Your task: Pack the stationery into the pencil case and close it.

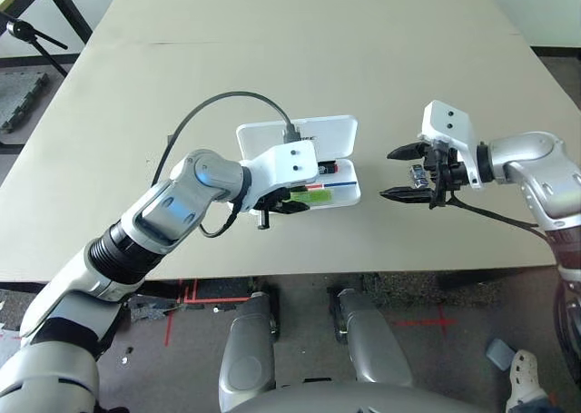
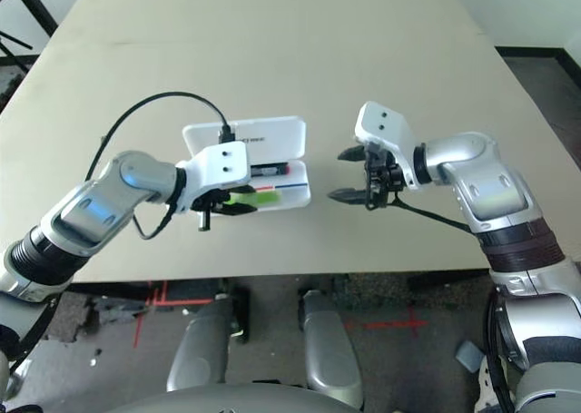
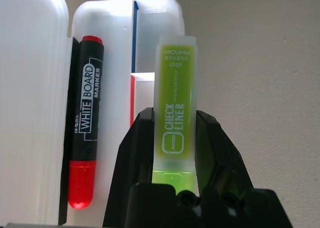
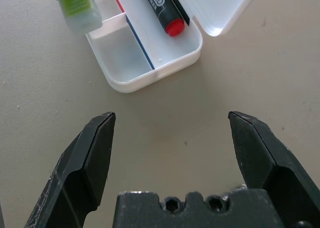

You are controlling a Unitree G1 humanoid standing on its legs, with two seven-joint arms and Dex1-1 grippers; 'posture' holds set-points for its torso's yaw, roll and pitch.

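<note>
Over the beige bench [image 1: 272, 32] the left gripper [image 3: 174, 153], clamped on the highlighter [image 3: 176, 107], hovers above the open pencil case [image 4: 150, 77] beside the marker [image 3: 86, 128]; next, lower and release, right gripper [image 4: 170, 133] spread empty nearby.

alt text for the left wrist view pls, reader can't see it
The left gripper has its two black fingers shut on a lime-green translucent highlighter, held over the open flat white plastic pencil case. A black whiteboard marker with a red cap already lies in the case beside it, on a beige tabletop.
</note>
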